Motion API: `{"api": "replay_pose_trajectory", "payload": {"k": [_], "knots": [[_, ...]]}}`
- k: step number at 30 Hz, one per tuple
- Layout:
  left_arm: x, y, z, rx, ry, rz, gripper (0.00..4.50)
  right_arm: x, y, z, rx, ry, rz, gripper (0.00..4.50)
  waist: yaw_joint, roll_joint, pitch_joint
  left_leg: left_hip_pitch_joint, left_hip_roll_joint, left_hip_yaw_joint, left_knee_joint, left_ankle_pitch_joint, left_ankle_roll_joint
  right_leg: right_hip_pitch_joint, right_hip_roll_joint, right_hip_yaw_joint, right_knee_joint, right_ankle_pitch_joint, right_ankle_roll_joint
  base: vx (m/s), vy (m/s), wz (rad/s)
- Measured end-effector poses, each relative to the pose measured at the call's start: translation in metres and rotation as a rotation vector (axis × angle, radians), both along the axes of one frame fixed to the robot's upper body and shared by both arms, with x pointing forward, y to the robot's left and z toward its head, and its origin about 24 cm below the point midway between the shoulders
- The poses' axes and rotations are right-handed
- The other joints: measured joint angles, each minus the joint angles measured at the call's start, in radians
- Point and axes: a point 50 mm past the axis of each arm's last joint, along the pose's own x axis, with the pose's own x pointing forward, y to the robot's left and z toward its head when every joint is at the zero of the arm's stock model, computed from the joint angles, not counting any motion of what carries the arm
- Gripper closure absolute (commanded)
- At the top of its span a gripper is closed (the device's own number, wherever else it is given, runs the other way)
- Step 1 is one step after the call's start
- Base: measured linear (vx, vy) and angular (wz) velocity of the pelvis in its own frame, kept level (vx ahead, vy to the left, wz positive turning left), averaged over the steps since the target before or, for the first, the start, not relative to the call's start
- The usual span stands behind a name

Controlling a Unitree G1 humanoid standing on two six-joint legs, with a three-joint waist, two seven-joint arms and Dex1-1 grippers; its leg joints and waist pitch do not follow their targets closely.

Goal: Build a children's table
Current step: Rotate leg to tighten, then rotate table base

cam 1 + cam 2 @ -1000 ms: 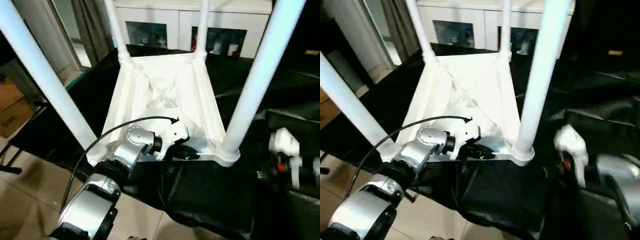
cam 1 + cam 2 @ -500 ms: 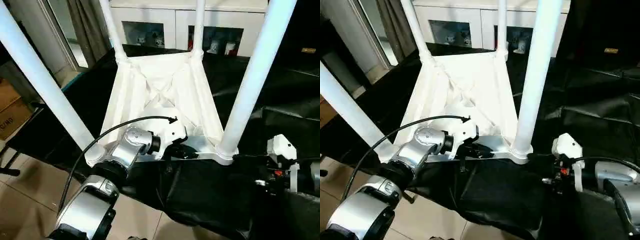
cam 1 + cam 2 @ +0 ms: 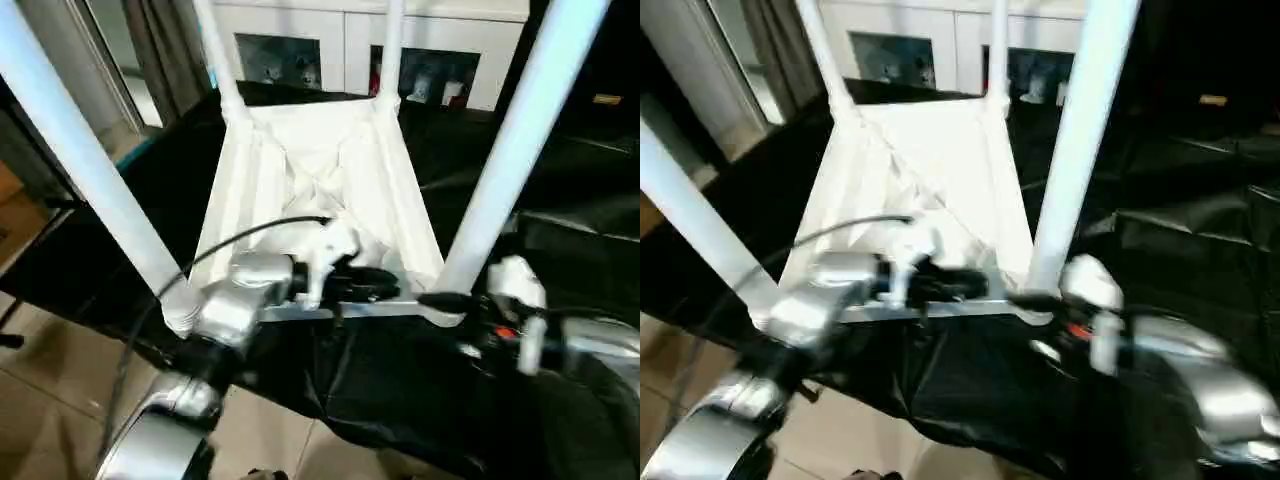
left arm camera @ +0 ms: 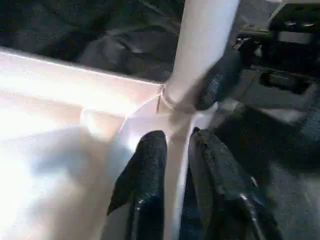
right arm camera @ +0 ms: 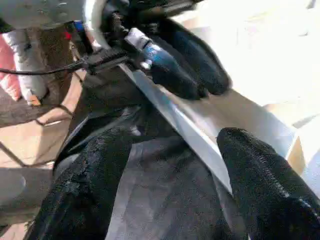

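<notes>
Left wrist view: the left gripper (image 4: 177, 137) is being held narrow, its fingers (image 4: 145, 170) set one on each side of the near rim (image 4: 172, 165) of the table (image 3: 320, 170), so that the thin white edge is being pinched between them. Straight ahead of those fingertips, just beyond them along the rim, the near leg (image 4: 202, 45) on the robot's right is standing in its corner socket, its long axis running upright, square to the rim.

The right gripper (image 5: 175, 145) is being held wide, with nothing in it. It is being carried astride the same rim, close against the foot of that leg and facing the left gripper. One of its fingers appears to be touching the leg's base, though that cannot be told for certain.

Outward from both grippers, the table is lying upside down on a black cloth (image 3: 400, 400), with all four legs pointing up.

That corner is judged to be nearer to the right arm, so any hold on the leg is best being taken from that side.
</notes>
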Motion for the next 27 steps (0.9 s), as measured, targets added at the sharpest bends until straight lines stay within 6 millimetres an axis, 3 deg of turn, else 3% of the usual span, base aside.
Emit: {"api": "replay_pose_trajectory", "payload": {"k": [4, 8, 12, 16, 22, 27], "knots": [[-0.023, 0.012, -0.006, -0.020, -0.001, 0.112, 2.85, 0.004, 0.003, -0.004, 0.008, -0.006, -0.050, 1.25, 0.004, -0.019, 0.018, -0.004, 0.000, 0.001, -0.002, 0.000, 0.000, -0.004, 0.000, 0.001, -0.001, 0.000, 0.000, 0.000, 0.000, 0.00], [-0.045, 0.015, 0.001, -0.028, -0.034, 0.174, 2.51, 0.017, 0.005, -0.004, -0.002, -0.042, -0.136, 1.25, -0.001, -0.032, 0.033, -0.004, 0.000, 0.002, -0.002, 0.000, -0.002, -0.006, 0.000, 0.002, -0.001, 0.000, 0.000, 0.000, 0.000, 0.00], [-0.068, 0.013, 0.002, -0.074, -0.012, 0.194, 2.18, 0.038, 0.006, -0.007, -0.025, -0.083, -0.292, 1.25, -0.005, -0.037, 0.052, -0.004, 0.000, 0.003, -0.005, -0.001, -0.008, -0.009, 0.001, 0.004, 0.000, 0.001, -0.001, 0.000, 0.000, 0.00], [-0.090, 0.020, 0.000, -0.091, 0.038, 0.190, 1.84, 0.058, 0.010, -0.005, -0.026, -0.117, -0.425, 1.25, -0.007, -0.045, 0.061, -0.002, 0.000, 0.004, -0.014, 0.002, -0.010, -0.012, 0.003, 0.005, 0.000, 0.000, 0.000, 0.000, 0.000, 0.00], [-0.112, 0.052, -0.006, -0.013, 0.101, 0.148, 1.38, 0.079, 0.012, 0.000, -0.019, -0.165, -0.555, 1.25, -0.007, -0.050, 0.079, 0.001, 0.006, 0.002, -0.017, 0.005, -0.017, -0.012, 0.011, 0.007, 0.000, 0.000, 0.000, 0.000, 0.000, 0.00], [-0.123, 0.089, -0.001, 0.046, 0.123, 0.178, 1.03, 0.091, 0.008, 0.002, -0.020, -0.190, -0.631, 1.25, -0.004, -0.049, 0.084, 0.003, 0.009, 0.002, -0.019, 0.007, -0.021, -0.012, 0.015, 0.009, 0.001, 0.001, -0.001, 0.000, 0.000, 0.00]]}}
